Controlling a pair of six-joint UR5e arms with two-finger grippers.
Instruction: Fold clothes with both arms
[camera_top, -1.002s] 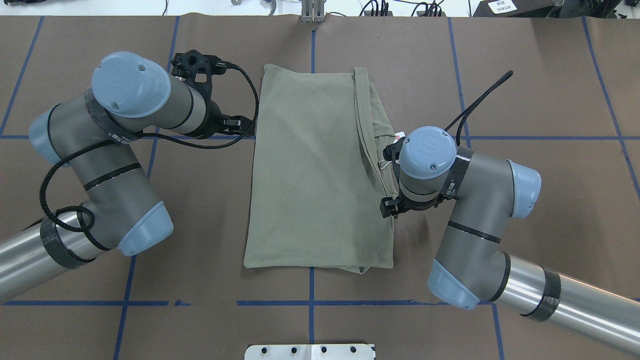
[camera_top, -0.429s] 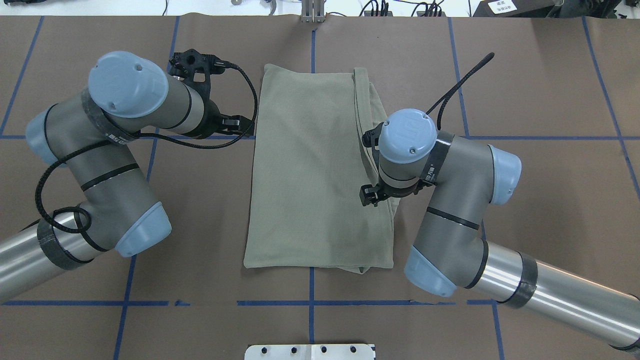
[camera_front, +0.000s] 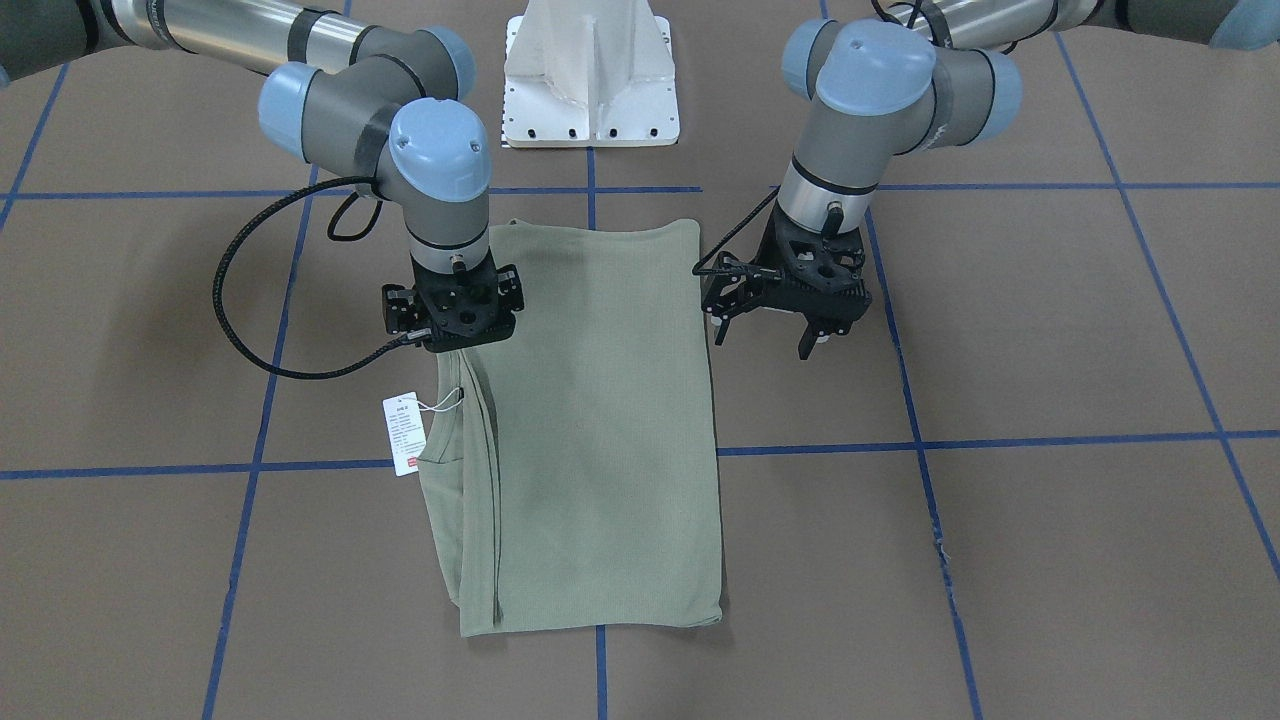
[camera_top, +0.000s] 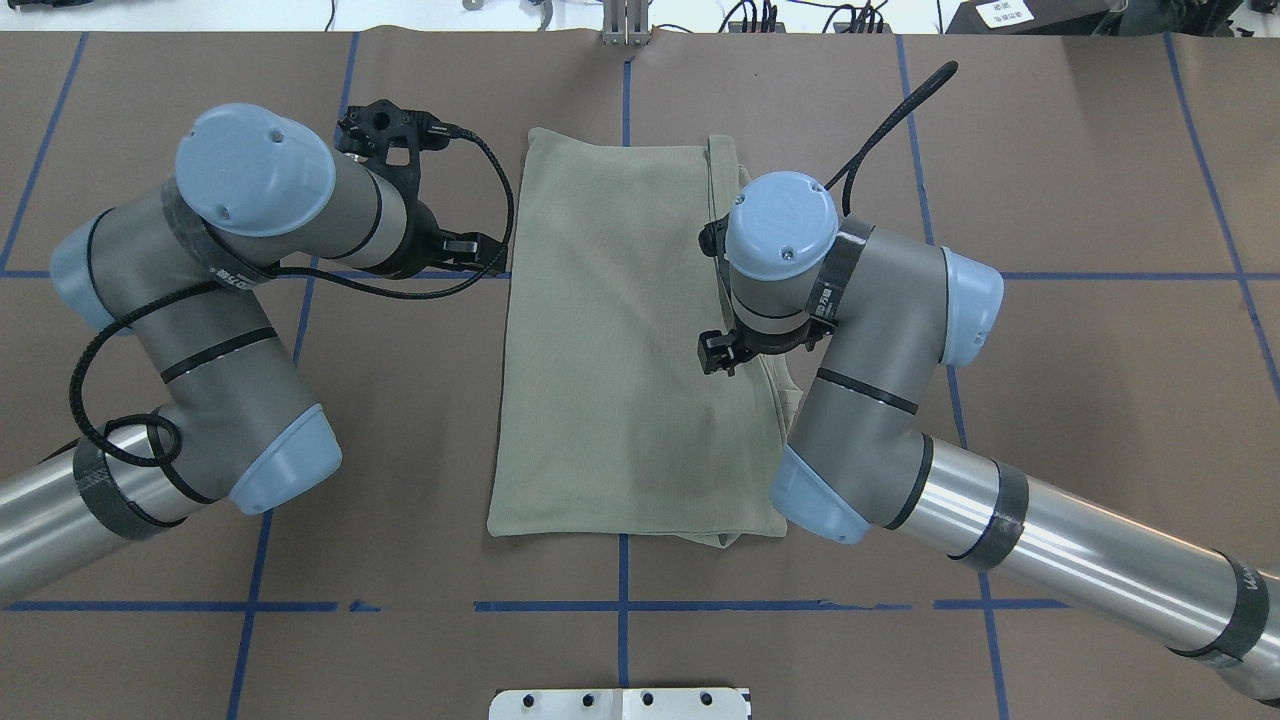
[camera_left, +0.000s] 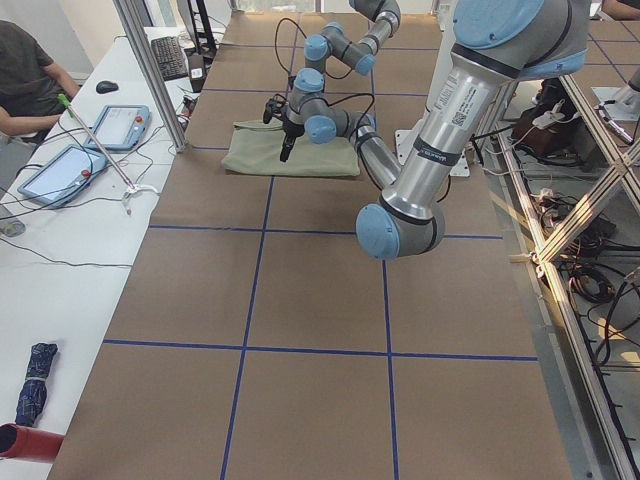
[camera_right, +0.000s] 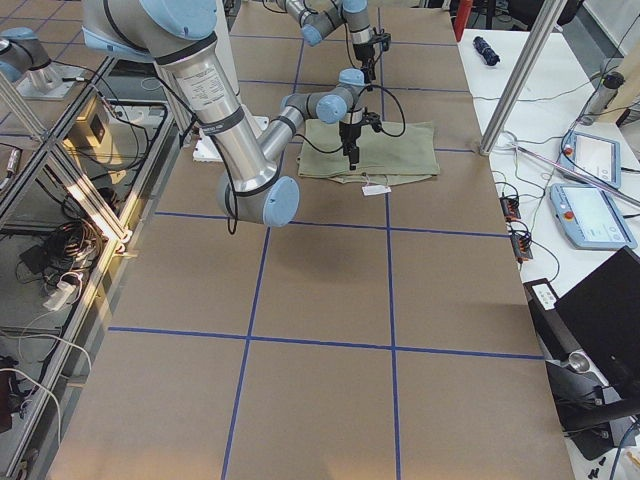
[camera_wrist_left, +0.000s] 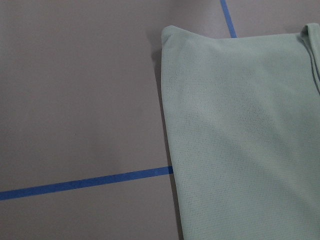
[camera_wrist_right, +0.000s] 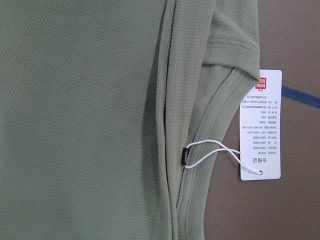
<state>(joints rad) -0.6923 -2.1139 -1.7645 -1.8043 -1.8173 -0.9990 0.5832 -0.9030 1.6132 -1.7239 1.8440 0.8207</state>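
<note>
Since the earlier overhead frames the right arm has swung inward across the bench. The left arm has barely shifted.

Findings:
- The shirt lies flat at mid-bench between the two arms, folded into a long rectangle.
- Its long axis runs straight away from the robot, with one short end near the base and the other at the far side.
- The stacked fold edges and the white hang tag lie along its right long side. I cannot say which end the collar faces.
- The right gripper hangs directly over that right long edge, jaws pointing down. They are spread wide, and no contact with the cloth is evident.
- The left gripper stands just beside the left long edge, towards the far corner, clear of the fabric with jaws spread wide.

Assessment: the right arm is the nearer and need only descend. The left must first travel sideways onto the cloth.
</note>
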